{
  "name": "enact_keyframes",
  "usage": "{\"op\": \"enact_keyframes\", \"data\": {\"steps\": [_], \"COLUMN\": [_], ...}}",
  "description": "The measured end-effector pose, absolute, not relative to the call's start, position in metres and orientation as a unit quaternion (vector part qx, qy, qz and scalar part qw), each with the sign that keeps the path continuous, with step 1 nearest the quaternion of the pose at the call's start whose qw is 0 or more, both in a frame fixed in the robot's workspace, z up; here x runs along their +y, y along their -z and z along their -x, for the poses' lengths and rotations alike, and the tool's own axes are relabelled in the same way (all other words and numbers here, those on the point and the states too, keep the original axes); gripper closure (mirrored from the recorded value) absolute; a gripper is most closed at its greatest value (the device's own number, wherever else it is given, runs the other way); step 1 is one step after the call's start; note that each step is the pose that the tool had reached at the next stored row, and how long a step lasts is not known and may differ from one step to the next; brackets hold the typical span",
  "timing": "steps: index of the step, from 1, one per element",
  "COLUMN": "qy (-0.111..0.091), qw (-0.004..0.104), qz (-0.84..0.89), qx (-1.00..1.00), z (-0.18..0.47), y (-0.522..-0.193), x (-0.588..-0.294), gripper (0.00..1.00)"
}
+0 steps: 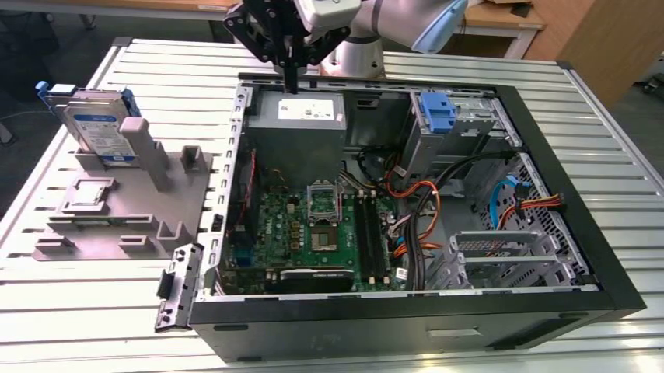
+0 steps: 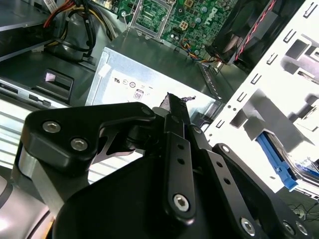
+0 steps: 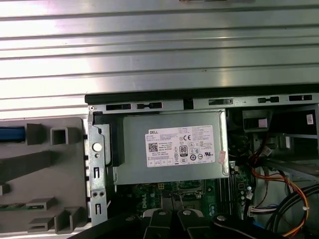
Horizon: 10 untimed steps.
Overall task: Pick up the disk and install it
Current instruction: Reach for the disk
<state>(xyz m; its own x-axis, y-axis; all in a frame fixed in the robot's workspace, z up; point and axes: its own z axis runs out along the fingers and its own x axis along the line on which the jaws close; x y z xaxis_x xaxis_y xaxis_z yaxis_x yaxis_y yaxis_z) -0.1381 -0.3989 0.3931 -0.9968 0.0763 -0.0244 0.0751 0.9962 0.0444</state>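
One gripper point(image 1: 291, 81) is recorded above the power supply point(image 1: 301, 116) inside the open computer case point(image 1: 415, 315), drawn narrow, with nothing held. The disk point(image 1: 99, 128) is found upright in the grey fixture point(image 1: 114, 210) outside the case, at the exterior view's left, well apart. For a sound pickup, the case wall is to be cleared and the jaws squared to the disk's flat faces.

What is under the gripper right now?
The grey power supply box inside the computer case. Whatever lies beneath that box is covered. The disk stands apart on the grey rack.
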Motion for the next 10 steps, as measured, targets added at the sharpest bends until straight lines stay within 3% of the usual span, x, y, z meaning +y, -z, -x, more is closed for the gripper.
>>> {"op": "enact_keyframes", "data": {"steps": [10], "qy": [-0.022], "qw": [0.013], "qz": [-0.038], "qx": [0.999], "z": [0.1398], "y": [-0.393], "x": [-0.3989], "gripper": [0.9]}}
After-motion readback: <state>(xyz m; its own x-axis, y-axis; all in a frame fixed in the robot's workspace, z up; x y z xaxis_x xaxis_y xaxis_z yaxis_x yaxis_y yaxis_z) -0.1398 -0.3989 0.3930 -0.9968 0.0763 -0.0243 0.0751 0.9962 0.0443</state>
